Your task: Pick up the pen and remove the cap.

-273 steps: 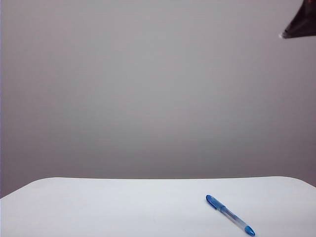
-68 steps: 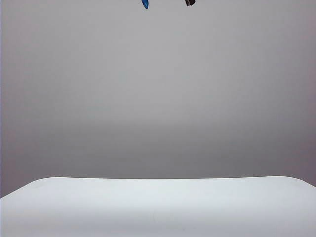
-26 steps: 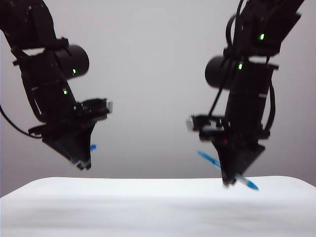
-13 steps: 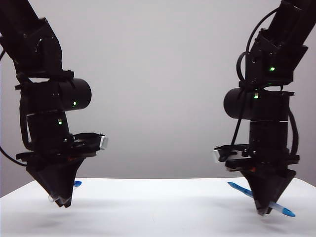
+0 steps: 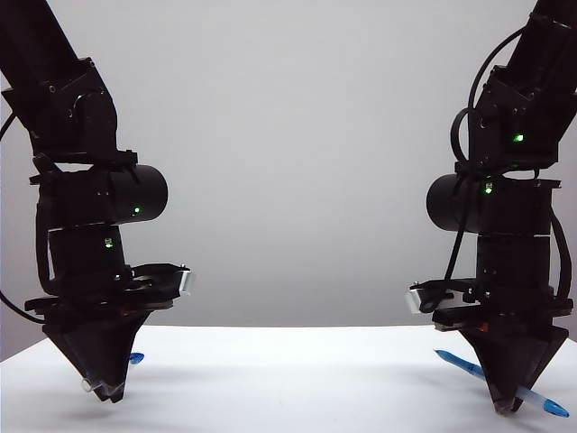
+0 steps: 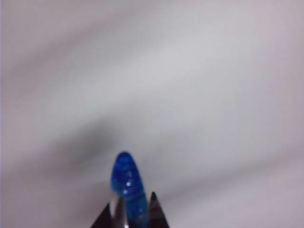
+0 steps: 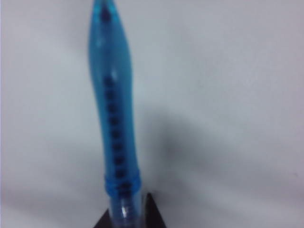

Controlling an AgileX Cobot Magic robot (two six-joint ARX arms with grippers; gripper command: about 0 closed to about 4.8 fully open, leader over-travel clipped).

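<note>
Hovering low over the table (image 5: 288, 379), left gripper (image 5: 106, 390) clamped the cap (image 6: 128, 183); right gripper (image 5: 508, 408) pinched the pen (image 7: 114, 123), apparently set-down next.

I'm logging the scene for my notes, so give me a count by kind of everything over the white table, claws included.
Slim clear pen with blue grip, in the right claw: 1
Short clear cap with blue end, in the left claw: 1
Black claws, left and right, both low over the white table: 2
Total: 4
</note>
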